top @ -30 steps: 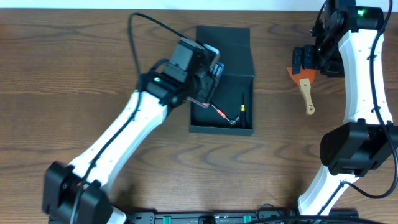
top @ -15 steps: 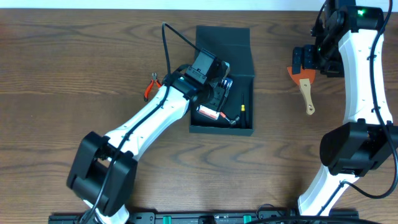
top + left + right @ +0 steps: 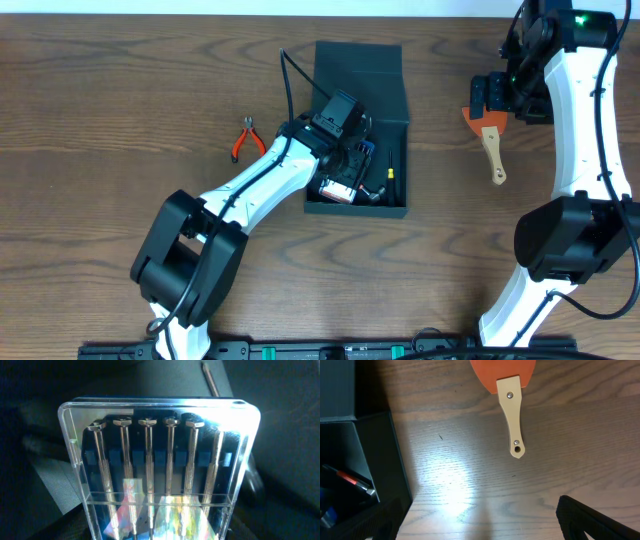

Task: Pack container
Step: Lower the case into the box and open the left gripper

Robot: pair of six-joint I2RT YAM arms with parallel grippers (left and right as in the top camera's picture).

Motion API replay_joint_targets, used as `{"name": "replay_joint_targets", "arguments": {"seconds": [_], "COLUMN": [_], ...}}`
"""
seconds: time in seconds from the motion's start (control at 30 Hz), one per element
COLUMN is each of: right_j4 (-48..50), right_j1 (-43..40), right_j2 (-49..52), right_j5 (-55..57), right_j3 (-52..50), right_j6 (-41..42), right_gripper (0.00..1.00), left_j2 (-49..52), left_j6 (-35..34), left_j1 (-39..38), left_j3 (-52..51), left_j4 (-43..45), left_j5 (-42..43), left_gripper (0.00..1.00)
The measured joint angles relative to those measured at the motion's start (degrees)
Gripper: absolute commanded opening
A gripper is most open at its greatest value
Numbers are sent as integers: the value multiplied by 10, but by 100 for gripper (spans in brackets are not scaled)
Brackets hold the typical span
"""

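Dark teal container (image 3: 358,70), orange spatula (image 3: 488,140)

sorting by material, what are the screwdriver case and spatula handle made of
The case looks like clear glossy plastic: the screwdrivers show through it and it glares. The spatula handle is pale and matte with two rivets; wood or plastic, cannot tell.

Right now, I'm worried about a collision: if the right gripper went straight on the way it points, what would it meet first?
Probably the bare table, just short of the scraper handle's tip. The right gripper seems aimed at wood, though depth is unclear.
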Motion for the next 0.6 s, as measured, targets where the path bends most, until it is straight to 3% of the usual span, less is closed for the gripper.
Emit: {"name": "replay_joint_targets", "arguments": {"seconds": [0.47, 0.6], "right_j4": [0, 0], "right_j1": [0, 0], "right_j2": [0, 0], "right_j5": [0, 0], "right_j3": [0, 0], "right_j6": [0, 0], "right_gripper": [99, 99], "left_j2": [43, 43], "left_j6": [0, 0], "left_j1": [0, 0], "left_j3": [0, 0], "left_j4": [22, 30], "left_j5": [0, 0], "left_gripper": [36, 48]}}
